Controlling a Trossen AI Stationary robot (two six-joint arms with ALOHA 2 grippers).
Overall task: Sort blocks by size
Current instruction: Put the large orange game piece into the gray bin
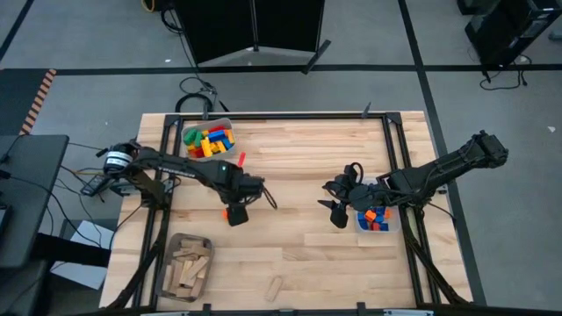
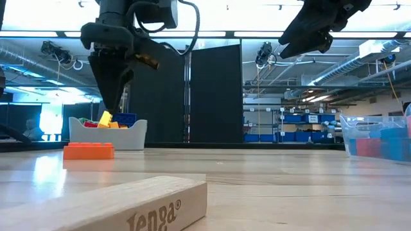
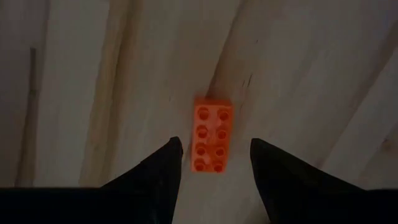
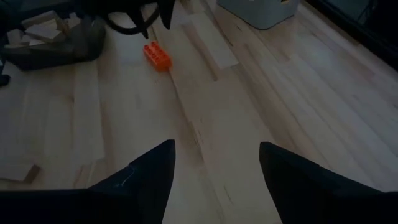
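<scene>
Orange brick (image 3: 212, 138), two studs wide and four long, lies flat on the desk (image 1: 299, 167) near its middle. I see my left gripper (image 1: 236, 215) hanging above it, fingers (image 3: 163, 168) spread to either side of one short end, nothing between them and the brick. Its long axis runs in line with the fingers. A grey bin (image 1: 207, 140) of mixed bricks sits behind. One tan wooden piece (image 2: 115, 205) lies near the front edge. My right gripper (image 1: 339, 213) hovers beside a clear bin (image 1: 376, 219), fingers (image 4: 149, 171) apart and empty.

Glossy plastic orange brick (image 3: 211, 138) w/ studs on smooth, lightly sheened wood table (image 1: 299, 254); matt wood block (image 2: 115, 204).
</scene>
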